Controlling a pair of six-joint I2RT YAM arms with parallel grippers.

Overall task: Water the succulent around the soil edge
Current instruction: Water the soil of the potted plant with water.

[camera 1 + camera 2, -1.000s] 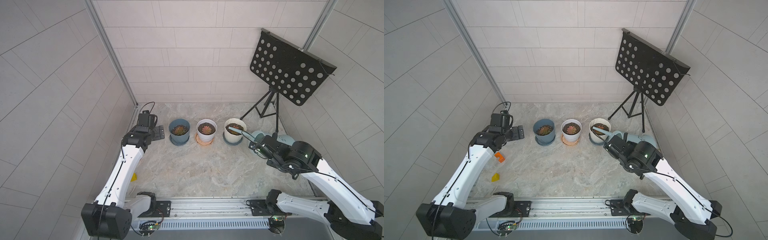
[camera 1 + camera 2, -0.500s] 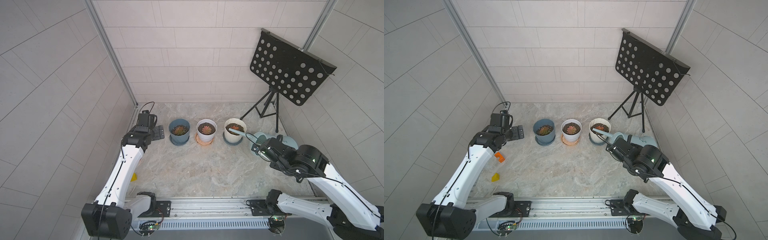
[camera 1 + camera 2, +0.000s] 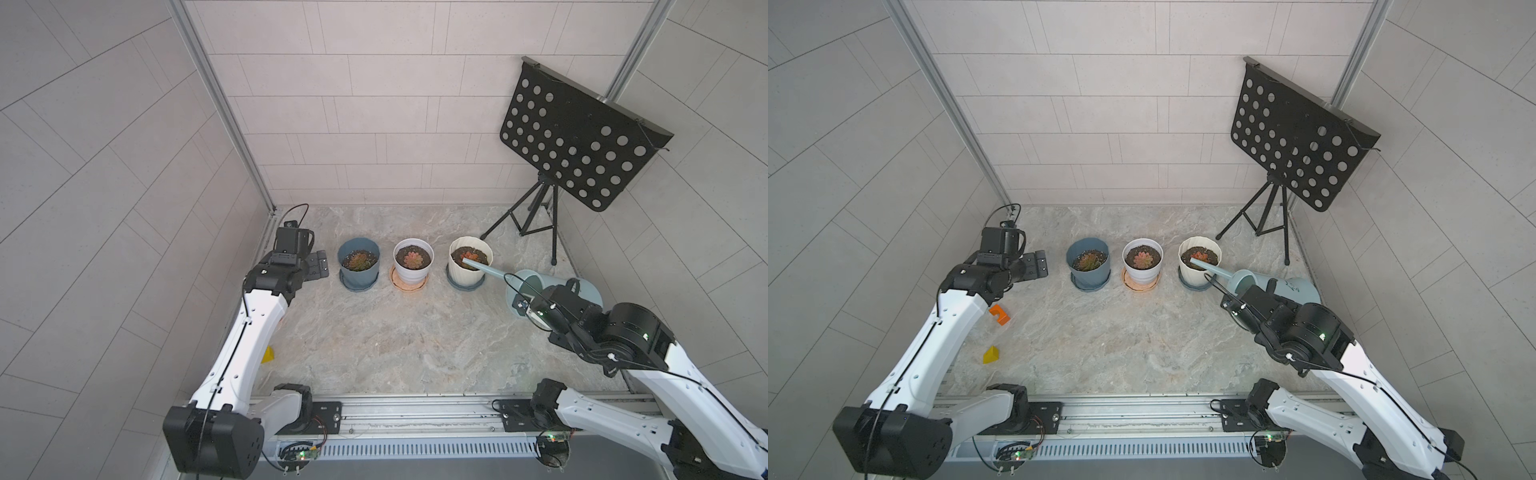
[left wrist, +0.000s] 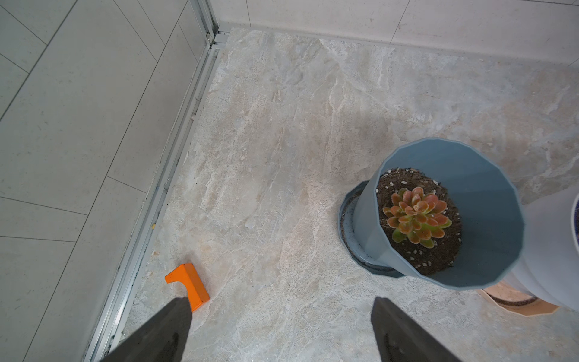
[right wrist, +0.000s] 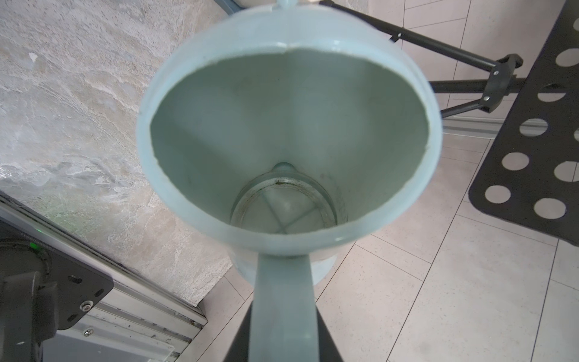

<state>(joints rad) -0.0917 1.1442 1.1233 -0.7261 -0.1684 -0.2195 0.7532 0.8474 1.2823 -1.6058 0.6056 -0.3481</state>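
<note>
- In both top views the tilted watering can point(image 3: 519, 291) has its spout tip over the soil of the cream pot point(image 3: 459, 274), which holds the succulent point(image 3: 468, 253), toward the bench's point(image 3: 395, 332) back right corner.
- Left wrist view: the left fingers point(image 4: 163, 335) are spread wide and empty, near the blue pot point(image 4: 366, 228).
- Right wrist view: the right fingers point(image 5: 241, 344) clamp the can's handle.

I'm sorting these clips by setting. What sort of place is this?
Most likely a robot test booth, not a home: plain tiled walls close in a stone-look floor, two robot arms are mounted on a metal rail, and three potted succulents and a music stand are set out.
</note>
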